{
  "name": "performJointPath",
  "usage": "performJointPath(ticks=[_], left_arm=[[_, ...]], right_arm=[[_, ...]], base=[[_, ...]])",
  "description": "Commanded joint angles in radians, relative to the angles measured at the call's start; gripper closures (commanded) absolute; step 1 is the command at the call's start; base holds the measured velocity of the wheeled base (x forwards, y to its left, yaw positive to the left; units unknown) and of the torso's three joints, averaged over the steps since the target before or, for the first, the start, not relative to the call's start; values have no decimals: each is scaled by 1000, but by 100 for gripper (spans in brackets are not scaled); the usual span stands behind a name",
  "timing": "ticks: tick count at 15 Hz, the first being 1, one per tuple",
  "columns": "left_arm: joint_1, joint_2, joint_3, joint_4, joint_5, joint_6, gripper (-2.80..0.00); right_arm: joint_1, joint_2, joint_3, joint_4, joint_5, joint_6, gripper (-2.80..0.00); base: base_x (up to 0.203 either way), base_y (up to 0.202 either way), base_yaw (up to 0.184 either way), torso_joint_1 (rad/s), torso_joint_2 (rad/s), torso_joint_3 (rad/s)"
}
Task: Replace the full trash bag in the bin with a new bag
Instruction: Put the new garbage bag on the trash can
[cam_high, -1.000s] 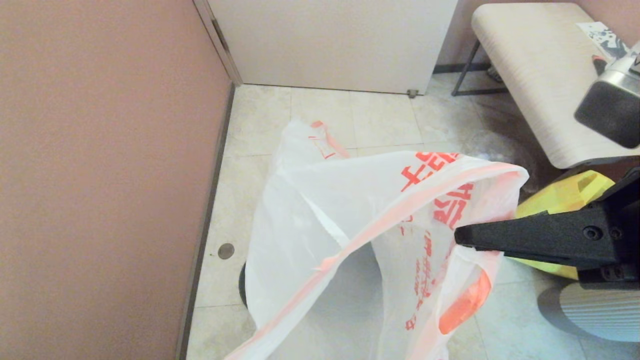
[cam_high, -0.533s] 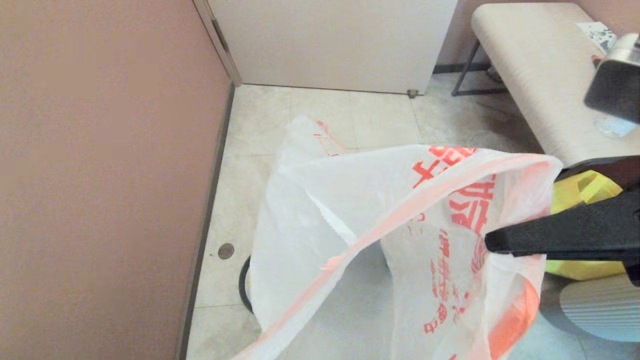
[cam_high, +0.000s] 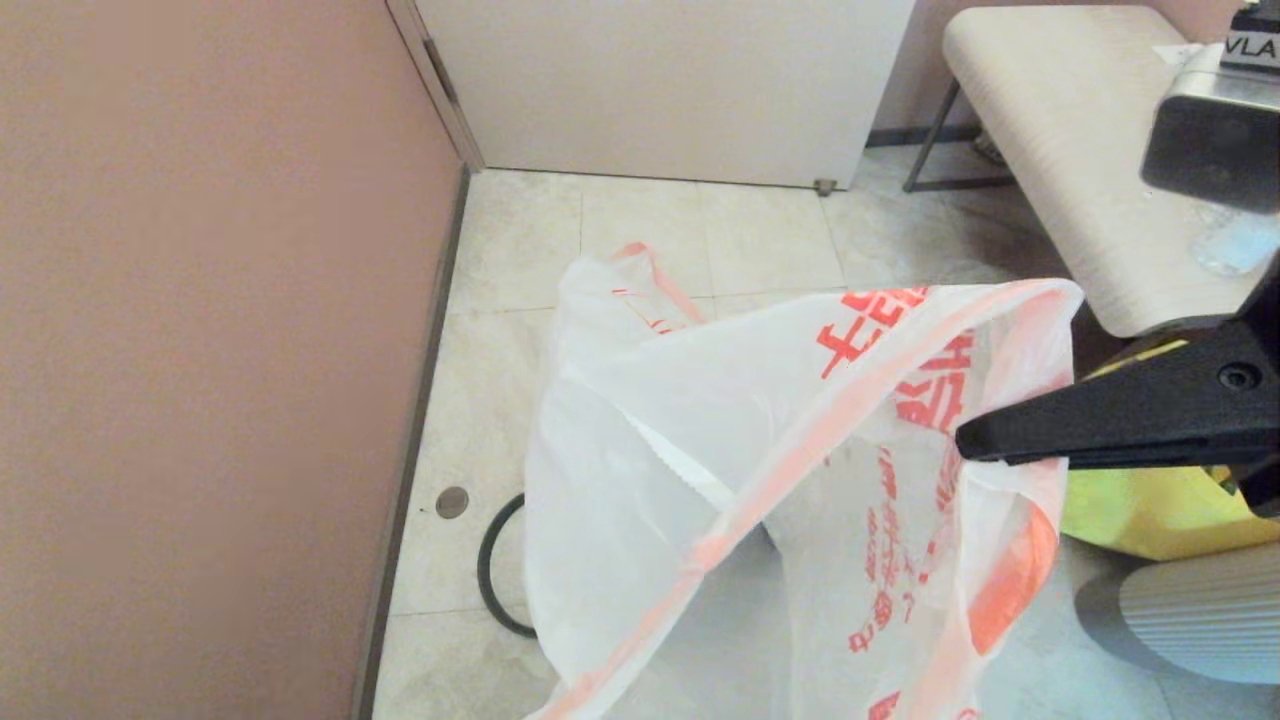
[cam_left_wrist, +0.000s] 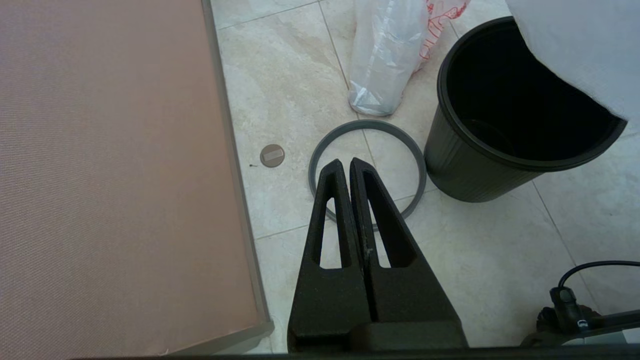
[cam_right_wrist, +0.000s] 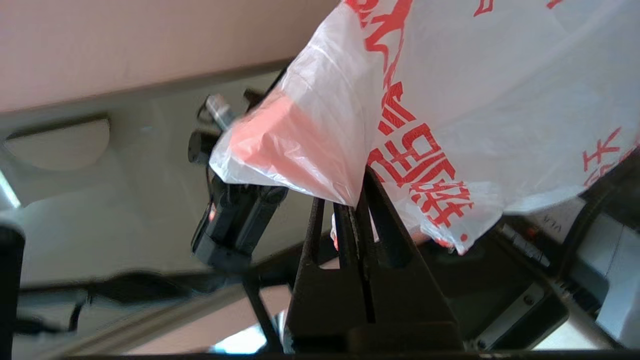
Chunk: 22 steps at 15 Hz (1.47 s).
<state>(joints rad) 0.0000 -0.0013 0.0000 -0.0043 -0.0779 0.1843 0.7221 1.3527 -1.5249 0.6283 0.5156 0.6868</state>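
1. Pale floor tiles (cam_left_wrist: 280, 75) run along a pink wall (cam_high: 200, 350), and everything of the task sits or hangs over this floor; a padded bench (cam_high: 1060, 150) and a yellow tote (cam_high: 1160, 510) stand toward the far right.
2. High on the right, the right gripper (cam_right_wrist: 356, 202) has its fingers pressed together, pinching the rim of the new bag (cam_high: 760, 480). This bag hangs open, its pink-orange edge crossing the middle of the head view.
3. Lower on the left, the left gripper (cam_left_wrist: 347, 167) hovers above the loose grey ring (cam_left_wrist: 367, 170) with its fingers pressed together and nothing between them.
4. Just beside that ring stands the bin (cam_left_wrist: 510, 115), empty and unlined, with the hanging bag's lower part draping over one side of its mouth.
5. A clear-white part of the new bag hangs beyond the ring.
6. To do this step well, I judge the right arm should keep its pinch firm and lower the bag's bottom squarely into the bin's mouth.
7. The left gripper would then need to open, catch the opposite rim, and spread it over the bin's lip before the ring goes back on.
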Motion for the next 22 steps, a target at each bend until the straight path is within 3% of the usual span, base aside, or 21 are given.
performJointPath(ticks=[1, 8, 13, 15, 16, 22], left_arm=[[0, 1, 3, 0, 0, 1, 0], [0, 1, 3, 0, 0, 1, 0], [0, 1, 3, 0, 0, 2, 0], [0, 1, 3, -2, 1, 12, 0], [0, 3, 7, -20, 1, 46, 0], [0, 14, 12, -42, 0, 60, 0]], right_arm=[[3, 61, -22, 2, -28, 1, 0], [13, 169, -66, 2, -45, -88, 0], [35, 211, -68, 4, -60, -90, 0], [33, 212, -60, 5, -62, -89, 0], [34, 212, -55, 7, -67, -89, 0], [34, 227, -55, 6, -97, -90, 0]], base=[[0, 0, 0, 0, 0, 0], [0, 0, 0, 0, 0, 0], [0, 0, 0, 0, 0, 0], [0, 0, 0, 0, 0, 0], [0, 0, 0, 0, 0, 0], [0, 0, 0, 0, 0, 0]])
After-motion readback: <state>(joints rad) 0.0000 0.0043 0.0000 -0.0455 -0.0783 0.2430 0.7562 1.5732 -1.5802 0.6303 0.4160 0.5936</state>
